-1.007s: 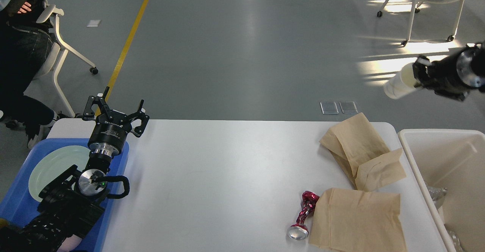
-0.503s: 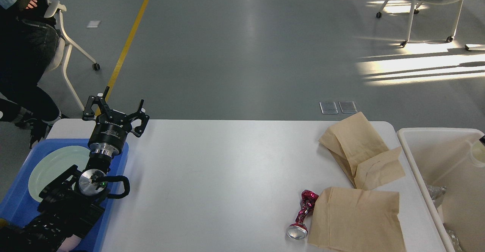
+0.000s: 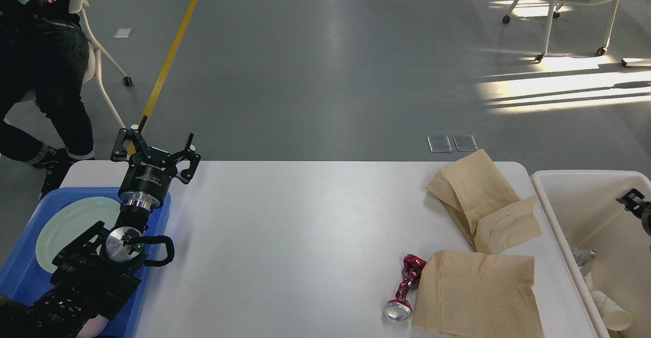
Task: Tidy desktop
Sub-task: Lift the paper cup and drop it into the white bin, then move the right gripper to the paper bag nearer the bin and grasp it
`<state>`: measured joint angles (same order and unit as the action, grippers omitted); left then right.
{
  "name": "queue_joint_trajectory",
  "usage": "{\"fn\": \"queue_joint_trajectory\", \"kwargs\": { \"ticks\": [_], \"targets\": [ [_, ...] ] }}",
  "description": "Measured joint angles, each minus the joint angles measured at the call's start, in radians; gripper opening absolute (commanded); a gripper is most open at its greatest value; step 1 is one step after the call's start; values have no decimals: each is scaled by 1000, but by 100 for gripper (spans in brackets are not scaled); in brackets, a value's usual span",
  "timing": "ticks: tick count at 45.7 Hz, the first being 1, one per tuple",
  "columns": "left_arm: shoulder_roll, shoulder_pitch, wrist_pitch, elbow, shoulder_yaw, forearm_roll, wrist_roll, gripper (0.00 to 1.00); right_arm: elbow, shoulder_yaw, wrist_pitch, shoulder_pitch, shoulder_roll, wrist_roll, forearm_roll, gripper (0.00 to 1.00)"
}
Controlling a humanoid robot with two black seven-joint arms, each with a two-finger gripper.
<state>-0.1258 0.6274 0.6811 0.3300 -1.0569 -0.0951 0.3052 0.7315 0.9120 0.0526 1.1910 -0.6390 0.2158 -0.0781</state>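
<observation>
The white desktop [image 3: 305,236] holds a crumpled brown paper bag [image 3: 480,201] at its far right corner. A second brown bag [image 3: 478,297] lies near the front right, and a crushed red can [image 3: 405,287] lies against its left edge. My left gripper [image 3: 152,147] stands open and empty over the desktop's back left corner, above the blue tray [image 3: 23,282]. Only the tip of my right gripper [image 3: 633,202] shows at the right edge, over the white bin [image 3: 559,236]. It looks open and holds nothing. A white paper cup [image 3: 610,313] lies inside the bin.
A pale green plate [image 3: 71,226] sits in the blue tray. Crumpled clear plastic [image 3: 582,254] also lies in the bin. A person [image 3: 46,63] and a chair [image 3: 94,48] are beyond the table's left corner. Another chair [image 3: 574,2] is far right.
My right gripper came down from high on the right to over the bin and let go of the paper cup, which now lies in the bin. The left arm stayed still. The person shifted.
</observation>
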Motion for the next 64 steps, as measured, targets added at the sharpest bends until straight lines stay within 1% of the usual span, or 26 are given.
{"fn": "queue_joint_trajectory", "kwargs": {
  "ticks": [11,14,18,21,25,29,33,37,42,47,53,59,64],
  "targets": [
    [0,0,0,0,0,0,0,96,128,54,-8,191,111,3,-3,100],
    [0,0,0,0,0,0,0,96,181,98,-25,252,152,3,-7,100],
    [0,0,0,0,0,0,0,96,257,159,-76,334,206,4,-10,100],
    [0,0,0,0,0,0,-1,96,302,192,-146,401,240,4,-13,100],
    [0,0,0,0,0,0,-1,96,343,211,-281,497,268,4,-14,100],
    [0,0,0,0,0,0,-1,96,379,212,-441,607,281,3,-16,100],
    [0,0,0,0,0,0,-1,96,430,205,-565,723,283,1,-33,100],
    [0,0,0,0,0,0,0,96,495,204,-636,835,277,1,-73,100],
    [0,0,0,0,0,0,0,96,556,217,-685,966,271,0,-115,100],
    [0,0,0,0,0,0,0,96,581,227,-729,1070,269,0,-125,100],
    [0,0,0,0,0,0,0,96,592,243,-759,1143,268,0,-127,100],
    [0,0,0,0,0,0,0,96,587,247,-750,1122,268,0,-128,100],
    [0,0,0,0,0,0,0,96,543,236,-694,985,268,1,-130,100]
  ]
}}
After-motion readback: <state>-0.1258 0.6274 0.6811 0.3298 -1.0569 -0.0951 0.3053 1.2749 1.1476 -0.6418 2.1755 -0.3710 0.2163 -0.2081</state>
